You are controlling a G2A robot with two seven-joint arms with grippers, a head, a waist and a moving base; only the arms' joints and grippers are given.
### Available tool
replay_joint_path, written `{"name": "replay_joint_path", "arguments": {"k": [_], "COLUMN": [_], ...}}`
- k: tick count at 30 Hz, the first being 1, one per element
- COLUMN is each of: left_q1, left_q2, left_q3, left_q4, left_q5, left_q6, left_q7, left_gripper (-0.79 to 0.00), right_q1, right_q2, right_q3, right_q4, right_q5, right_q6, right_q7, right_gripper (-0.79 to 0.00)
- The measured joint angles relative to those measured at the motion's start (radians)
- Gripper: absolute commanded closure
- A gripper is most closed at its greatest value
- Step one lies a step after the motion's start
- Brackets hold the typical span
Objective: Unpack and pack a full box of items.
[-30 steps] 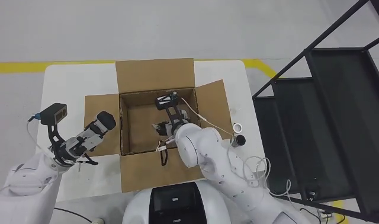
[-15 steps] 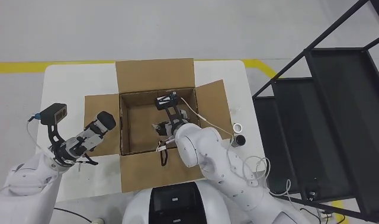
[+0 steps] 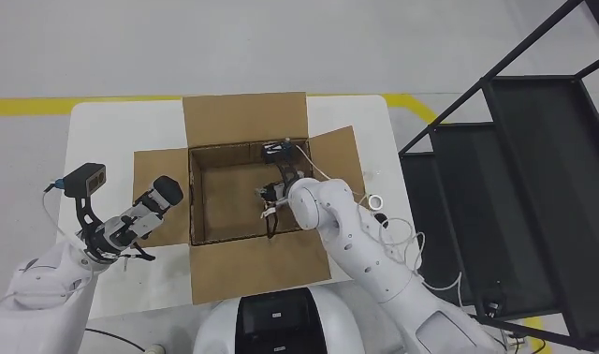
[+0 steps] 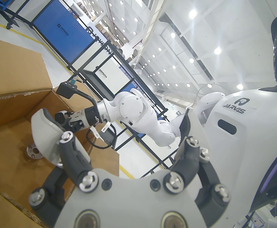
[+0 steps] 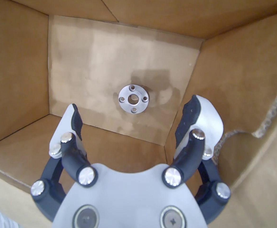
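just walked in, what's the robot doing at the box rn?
The right tool is open inside the open brown cardboard box, poised over a round silver metal flange with holes that lies flat on the box floor. It has not gripped the flange yet. The left tool is open and holds nothing, at the box's left side above the white table.

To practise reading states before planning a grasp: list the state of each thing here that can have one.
Cardboard box: open, flaps folded out.
Metal flange: lying flat on the box floor, ungrasped.
Right gripper: fingers open, empty, above the flange.
Left gripper: fingers open, empty, outside the box.
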Motion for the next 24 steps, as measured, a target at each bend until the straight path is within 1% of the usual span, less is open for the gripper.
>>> {"name": "replay_joint_path", "arguments": {"k": [5,7,9,10,11,15,24], "left_q1": [0.0,0.0,0.0,0.0,0.0,0.0,0.0], "left_q2": [0.0,0.0,0.0,0.0,0.0,0.0,0.0], "left_q3": [0.0,0.0,0.0,0.0,0.0,0.0,0.0], "left_q4": [0.0,0.0,0.0,0.0,0.0,0.0,0.0], "left_q5": [0.0,0.0,0.0,0.0,0.0,0.0,0.0], "left_q6": [0.0,0.0,0.0,0.0,0.0,0.0,0.0], "left_q7": [0.0,0.0,0.0,0.0,0.0,0.0,0.0], "left_gripper": [-0.785,-0.785,-0.785,-0.785,-0.785,-0.785,-0.785], "right_q1": [0.053,0.072,0.089,0.096,0.102,0.126,0.126], "right_q2": [-0.008,-0.011,-0.015,-0.016,-0.018,-0.024,-0.024], "right_q3": [-0.02,-0.031,-0.038,-0.041,-0.042,-0.047,-0.054], "right_q4": [0.095,0.131,0.159,0.169,0.178,0.193,0.172], "right_q5": [0.031,0.038,0.042,0.042,0.046,0.074,0.07], "right_q6": [-0.043,-0.051,-0.053,-0.052,-0.052,-0.07,-0.084], "right_q7": [0.064,0.081,0.089,0.092,0.094,0.092,0.082], "right_gripper": [-0.782,-0.686,-0.656,-0.686,-0.785,-0.785,-0.785]}}
